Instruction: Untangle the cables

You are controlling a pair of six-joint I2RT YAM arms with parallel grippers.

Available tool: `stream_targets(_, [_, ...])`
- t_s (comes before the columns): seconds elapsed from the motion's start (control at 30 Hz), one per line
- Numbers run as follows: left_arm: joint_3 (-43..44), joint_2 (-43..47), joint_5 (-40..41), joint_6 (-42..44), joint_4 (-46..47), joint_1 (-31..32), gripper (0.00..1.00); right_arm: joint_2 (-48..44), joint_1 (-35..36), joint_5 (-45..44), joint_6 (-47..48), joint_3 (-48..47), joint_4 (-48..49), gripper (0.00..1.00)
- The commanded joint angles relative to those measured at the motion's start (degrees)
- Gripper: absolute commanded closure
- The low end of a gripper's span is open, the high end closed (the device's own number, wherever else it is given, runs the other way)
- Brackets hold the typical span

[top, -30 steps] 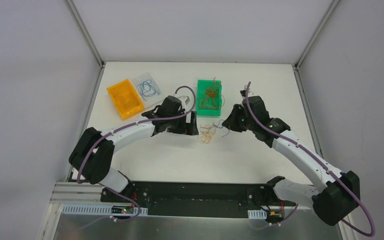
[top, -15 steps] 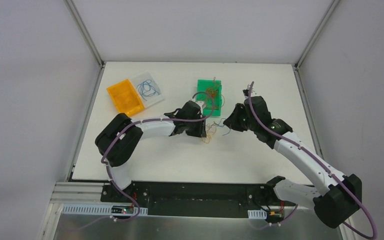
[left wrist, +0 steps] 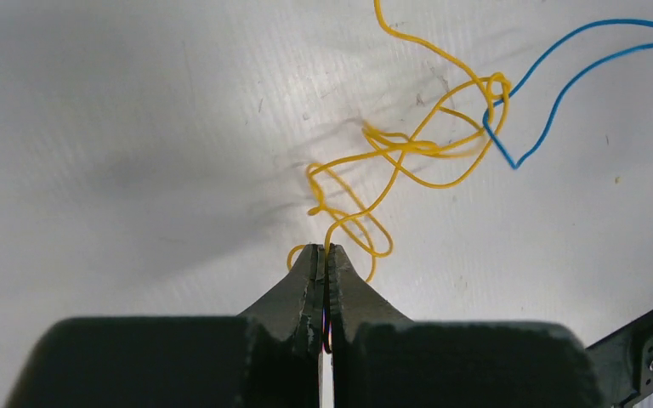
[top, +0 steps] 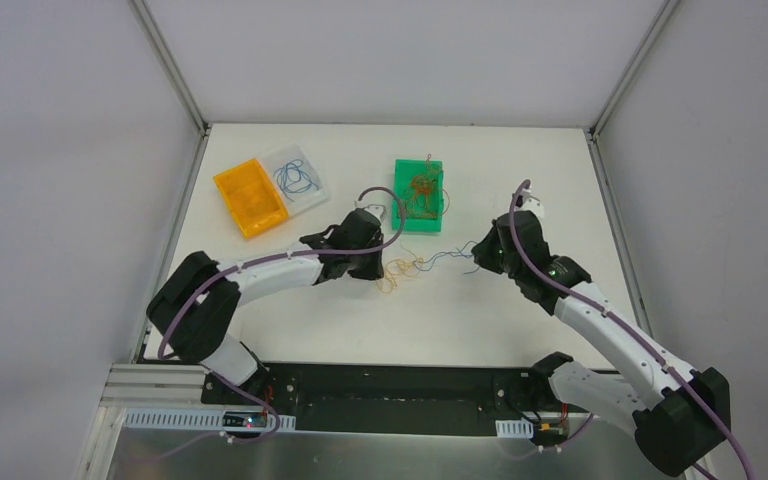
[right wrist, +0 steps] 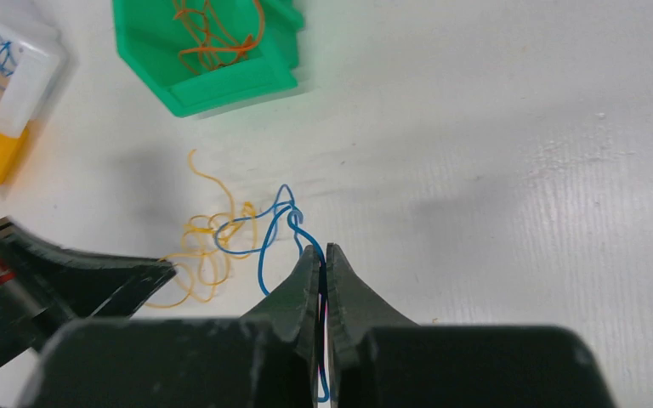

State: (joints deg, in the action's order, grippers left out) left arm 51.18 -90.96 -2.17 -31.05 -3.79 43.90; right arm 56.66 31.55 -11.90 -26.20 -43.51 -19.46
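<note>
A tangle of thin cables lies on the white table between my two grippers. The yellow cable (left wrist: 408, 149) curls in several loops, and my left gripper (left wrist: 324, 248) is shut on its near end. A blue cable (left wrist: 561, 76) hooks through the yellow loops at the right. My right gripper (right wrist: 323, 248) is shut on that blue cable (right wrist: 264, 246), which runs between its jaws. From above, the yellow cable (top: 397, 270) sits by the left gripper (top: 375, 270). The blue cable (top: 445, 257) stretches from there to the right gripper (top: 475, 252).
A green bin (top: 418, 227) holding orange cables (top: 422, 187) stands just behind the tangle. At the back left sit an orange-yellow bin (top: 250, 198) and a clear tray (top: 278, 157) holding blue cables (top: 294, 178).
My left gripper came in over the yellow loops, shut on them and drew back left. The right gripper pulled right with the blue cable, stretching the tangle out.
</note>
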Motion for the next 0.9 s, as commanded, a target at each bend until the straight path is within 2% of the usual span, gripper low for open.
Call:
stream_targets(0.0, [-2.7,7.0,3.4,-0.4,-3.4,0.0,1.0,-1.5,-0.9,-7.1,-2.5,2.2,3.2,1.0])
stream_targets(0.27, [-1.5,11.0,3.9,0.5,-7.8,-0.1,1.0,2.9,-1.2,-7.2,-4.3,2.8,5.5,1.0])
stream_targets(0.57, [0.7,12.8,2.8,0.8,-11.4,-0.2,1.0,8.6,-1.8,-8.9,-6.7,-1.8,2.1,1.0])
stream_targets(0.87, [-1.8,17.5,2.8,0.6,-12.7,-0.2,1.0,4.6,-2.0,-9.8,-8.8,-1.0,0.1,1.0])
